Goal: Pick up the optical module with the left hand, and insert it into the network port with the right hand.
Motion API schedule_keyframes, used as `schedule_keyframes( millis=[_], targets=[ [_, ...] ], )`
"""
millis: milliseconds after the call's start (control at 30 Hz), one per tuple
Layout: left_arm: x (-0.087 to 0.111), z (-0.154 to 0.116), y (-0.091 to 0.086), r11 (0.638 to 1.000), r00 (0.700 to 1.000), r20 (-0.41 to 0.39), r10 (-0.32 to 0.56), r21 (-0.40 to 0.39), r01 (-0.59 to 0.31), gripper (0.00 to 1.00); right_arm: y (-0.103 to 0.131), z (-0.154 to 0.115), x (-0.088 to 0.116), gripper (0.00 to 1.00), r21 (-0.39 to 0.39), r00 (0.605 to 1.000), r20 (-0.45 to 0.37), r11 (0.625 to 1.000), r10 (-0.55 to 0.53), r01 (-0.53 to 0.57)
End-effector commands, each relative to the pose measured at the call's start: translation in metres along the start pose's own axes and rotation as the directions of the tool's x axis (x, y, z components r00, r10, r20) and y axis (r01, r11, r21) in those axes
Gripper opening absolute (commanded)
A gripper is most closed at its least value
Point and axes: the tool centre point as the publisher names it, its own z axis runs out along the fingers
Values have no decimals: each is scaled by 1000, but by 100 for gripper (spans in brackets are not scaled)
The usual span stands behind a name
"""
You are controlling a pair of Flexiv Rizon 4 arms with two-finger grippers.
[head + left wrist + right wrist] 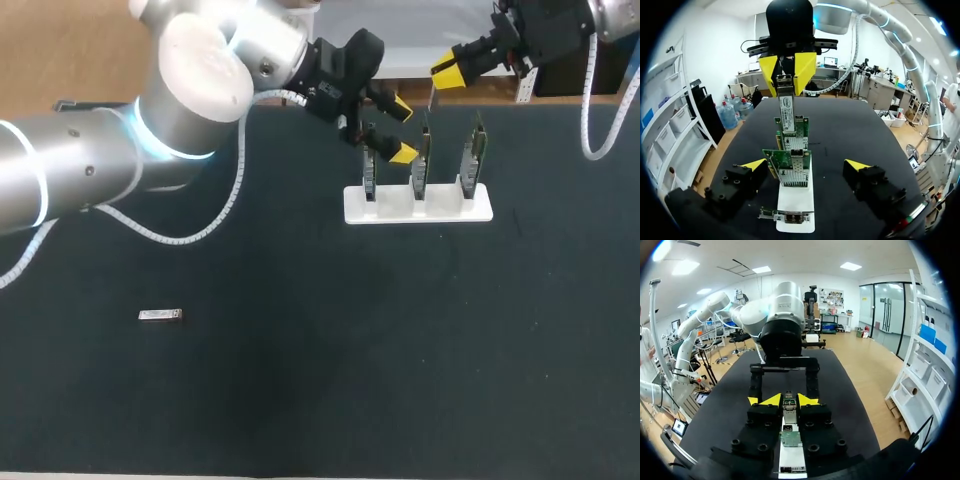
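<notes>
At right gripper, probably optical module

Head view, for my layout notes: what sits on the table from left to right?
Small silver module → left network card → middle network card → right network card, the three upright in a white stand.

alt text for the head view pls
Over a dark table, the right gripper holds a slim silver module above three circuit cards upright in a white stand. The left gripper hangs open by the leftmost card; a second module lies on the table far to the left.
</notes>
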Motion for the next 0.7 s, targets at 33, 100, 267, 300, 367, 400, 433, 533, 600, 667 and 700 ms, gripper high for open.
schedule_keyframes(
  millis=[33, 100, 267, 300, 367, 400, 433, 533, 600, 667, 700],
  targets=[
    [2, -1, -4, 1000, 1000, -6, -6, -4, 6, 100, 2, 0, 1, 0, 4, 1000, 0, 1000, 2, -2],
    [3, 0, -4, 1000, 1000, -8, -10, -2, 10, 100, 3, 0, 1, 0, 5, 1000, 0, 1000, 3, -3],
    [6, 3, -4, 1000, 1000, -19, -13, -2, 13, 100, 4, 0, 2, 0, 6, 1000, -2, 1000, 4, -4],
    [6, 3, -3, 1000, 1000, -20, -14, -3, 14, 100, 4, -1, 2, 0, 6, 1000, -2, 1000, 4, -4],
    [6, 5, -3, 1000, 999, -34, 0, -10, -1, 100, 4, -1, 2, 0, 6, 1000, -3, 1000, 5, -5],
    [6, 6, -3, 1000, 999, -42, 7, -11, -8, 100, 4, -1, 2, 0, 6, 1000, -3, 1000, 5, -4],
    [5, 7, -3, 1000, 999, -40, 6, -8, -7, 100, 4, -1, 2, 0, 6, 1000, -3, 1000, 4, -4],
    [4, 9, -2, 1000, 999, -41, 6, 4, -6, 100, 5, -1, 2, 0, 6, 1000, -2, 1000, 4, -4],
    [4, 11, -2, 1000, 999, -50, 13, 10, -12, 100, 5, -2, 3, 0, 6, 1000, -2, 1000, 5, -5],
    [4, 12, -2, 1000, 998, -56, 17, 13, -17, 100, 5, -2, 3, 0, 6, 1000, -1, 1000, 5, -5],
    [4, 13, -2, 1000, 998, -62, 16, 13, -15, 100, 5, -2, 3, 0, 7, 1000, -2, 1000, 4, -4]
  ],
)
